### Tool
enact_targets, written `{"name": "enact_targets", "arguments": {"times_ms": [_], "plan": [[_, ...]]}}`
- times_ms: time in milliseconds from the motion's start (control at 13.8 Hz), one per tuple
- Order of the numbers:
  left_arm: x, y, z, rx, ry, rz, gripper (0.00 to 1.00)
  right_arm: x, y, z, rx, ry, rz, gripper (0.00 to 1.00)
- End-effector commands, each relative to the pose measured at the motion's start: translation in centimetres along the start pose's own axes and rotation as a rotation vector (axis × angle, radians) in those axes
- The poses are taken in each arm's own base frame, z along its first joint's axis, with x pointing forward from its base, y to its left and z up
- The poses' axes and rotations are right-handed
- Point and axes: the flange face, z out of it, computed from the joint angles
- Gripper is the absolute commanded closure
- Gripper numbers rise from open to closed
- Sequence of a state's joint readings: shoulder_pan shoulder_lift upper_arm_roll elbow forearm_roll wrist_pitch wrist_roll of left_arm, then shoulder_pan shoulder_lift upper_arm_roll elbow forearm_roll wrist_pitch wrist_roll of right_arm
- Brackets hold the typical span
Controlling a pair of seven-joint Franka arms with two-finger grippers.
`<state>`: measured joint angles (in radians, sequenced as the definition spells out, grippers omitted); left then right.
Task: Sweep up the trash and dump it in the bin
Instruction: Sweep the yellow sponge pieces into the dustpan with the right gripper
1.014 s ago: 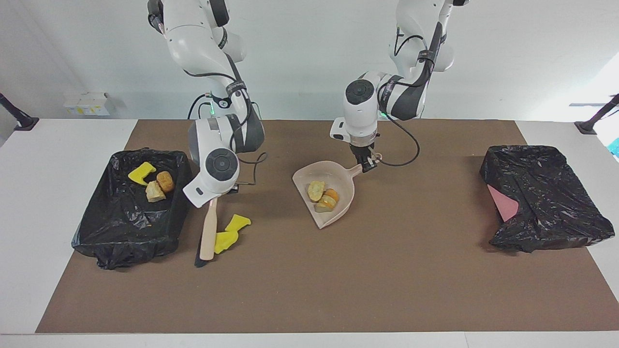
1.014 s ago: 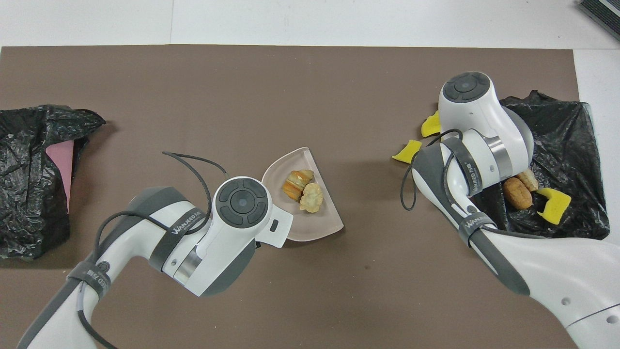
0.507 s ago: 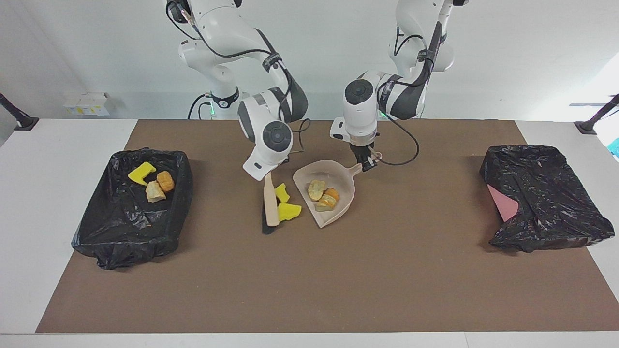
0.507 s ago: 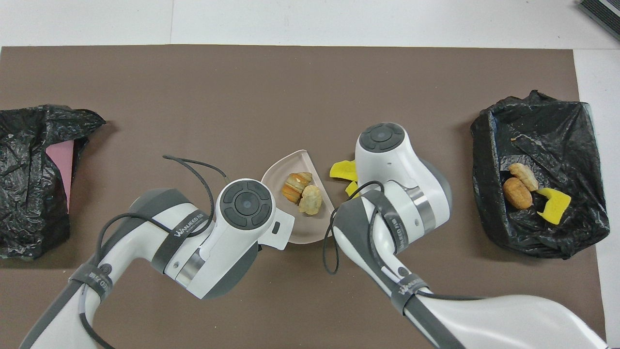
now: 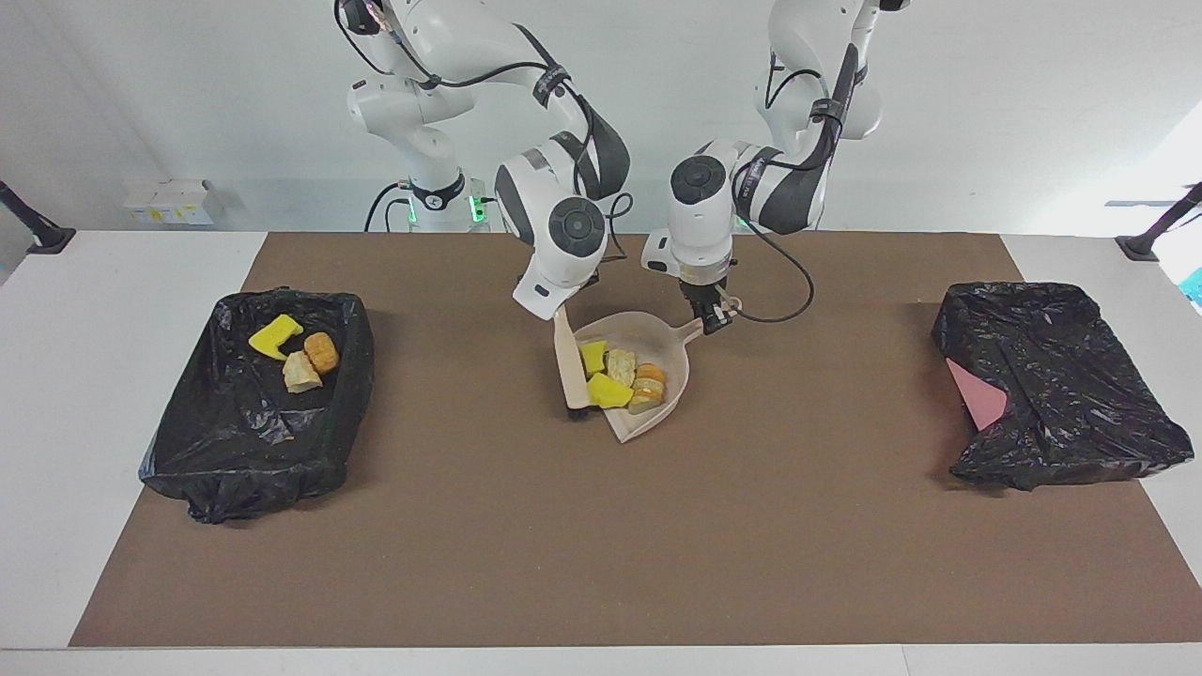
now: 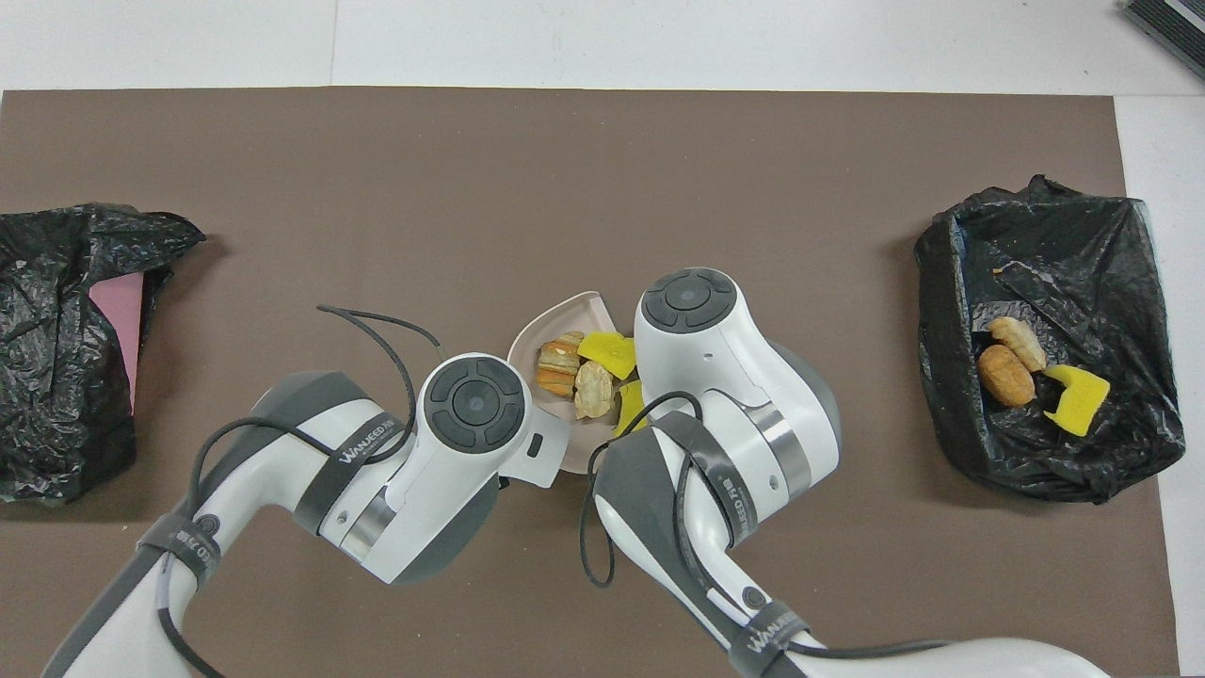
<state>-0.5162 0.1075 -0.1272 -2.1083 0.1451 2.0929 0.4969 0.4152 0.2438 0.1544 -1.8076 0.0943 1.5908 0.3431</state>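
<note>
The right pincer (image 5: 561,314), just above the centre of the facing view, is clamped on the handle of the brush (image 5: 569,368), whose bristles stand at the dustpan's open mouth. The left pincer (image 5: 711,316), a little to the right of it, is closed on the handle of the dustpan (image 5: 672,345), which lies flat on the table (image 5: 601,545). Four pieces of trash (image 5: 620,374), yellow and tan, sit inside the pan at frame centre; three more (image 5: 297,355) lie in the black-lined bin (image 5: 188,451) at the left of the frame. The sweeping step looks finished. Next, the pan needs lifting level, so nothing slides out, and carrying to a bin for tipping; the brush should clear away first.
</note>
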Motion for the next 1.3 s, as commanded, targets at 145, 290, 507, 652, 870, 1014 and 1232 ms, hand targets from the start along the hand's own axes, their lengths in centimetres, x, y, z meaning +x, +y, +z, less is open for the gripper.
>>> {"name": "enact_targets", "arguments": {"times_ms": [145,290,507,652,870,1014,1232], "plan": [[-0.1,-0.2,1.0,0.037,0.061,0.026,1.0,-3.9,-0.4,-4.4,0.077,0.054,-0.026,1.0],[-0.1,-0.5,0.9,0.039,0.068,0.02,1.0,-4.2,-0.1,-5.1,0.082,0.071,-0.022,1.0],[-0.1,-1.4,0.8,0.041,0.116,-0.011,1.0,-4.6,-0.1,-5.5,0.076,0.082,-0.021,1.0],[-0.3,-2.0,0.5,0.042,0.14,-0.032,1.0,-5.4,0.1,-6.2,0.069,0.1,0.005,1.0],[-1.2,-4.0,-0.8,0.045,0.152,-0.028,1.0,-5.6,0.4,-6.0,0.073,0.111,0.014,1.0],[-2.3,-5.8,-1.6,0.024,0.158,-0.022,1.0,-6.0,0.7,-5.2,0.073,0.122,0.02,1.0],[-4.7,-9.2,-4.0,-0.027,0.148,0.014,1.0,-6.7,0.8,-3.5,0.081,0.164,0.045,1.0]]}}
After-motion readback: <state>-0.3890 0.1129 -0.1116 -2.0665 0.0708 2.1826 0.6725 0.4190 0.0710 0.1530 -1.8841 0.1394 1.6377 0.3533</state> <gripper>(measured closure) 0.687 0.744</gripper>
